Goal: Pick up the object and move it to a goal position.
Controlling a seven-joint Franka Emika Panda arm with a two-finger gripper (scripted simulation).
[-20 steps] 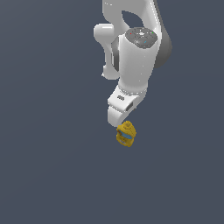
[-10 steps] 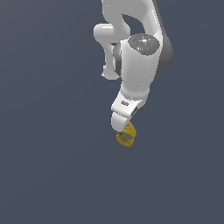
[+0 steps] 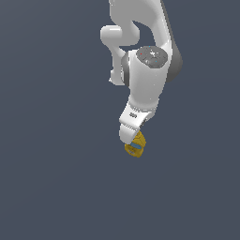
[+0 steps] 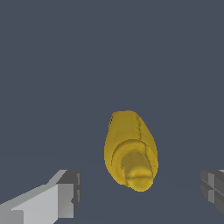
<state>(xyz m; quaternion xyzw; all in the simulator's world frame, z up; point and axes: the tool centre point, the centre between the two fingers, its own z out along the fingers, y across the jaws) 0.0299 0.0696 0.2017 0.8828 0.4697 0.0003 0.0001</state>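
The object, a small yellow squeeze bottle with a blue label, sits on the dark grey floor just under the white hand of my arm. In the wrist view the bottle points its yellow nozzle cap toward the camera. My gripper is open, with one finger on each side of the bottle and a clear gap to both. In the exterior view the gripper hides the bottle's upper part, and its fingertips are hidden.
The plain dark grey floor stretches around the bottle in every direction. Nothing but the arm stands over it.
The hand has come down toward the bottle and now covers its upper part in the exterior view. The bottle has not moved.
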